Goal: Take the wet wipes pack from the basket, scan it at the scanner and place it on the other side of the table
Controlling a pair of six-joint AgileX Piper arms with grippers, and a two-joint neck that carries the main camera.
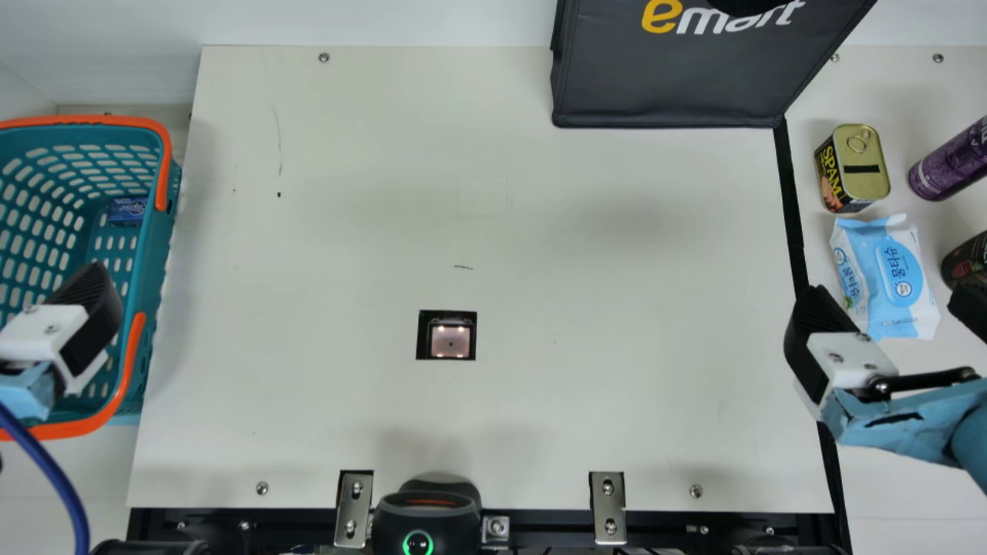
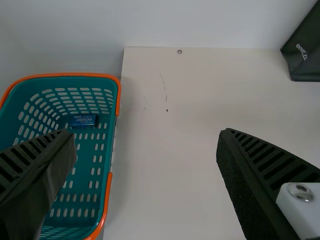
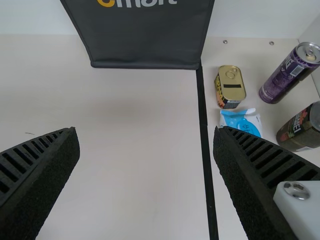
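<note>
In the main view my left gripper (image 1: 86, 312) is over the teal basket (image 1: 145, 308); its fingers stand wide apart in the left wrist view (image 2: 145, 134), nothing between them. The light-blue wet wipes pack (image 1: 887, 281) lies flat beyond the black line at the table's right. My open right gripper (image 1: 894, 314) is above the pack's near end, holding nothing. The right wrist view shows the pack (image 3: 242, 120) partly hidden behind one finger of the right gripper (image 3: 145, 132). The square scanner window (image 1: 450, 341) is lit in the table.
A small blue box (image 1: 127, 211) lies in the basket. Near the pack stand a SPAM can (image 1: 864, 166), a purple can (image 1: 952, 162) and a dark can (image 1: 968, 260). A black bag (image 1: 671, 85) stands at the back. A black device (image 1: 426, 512) sits at the front edge.
</note>
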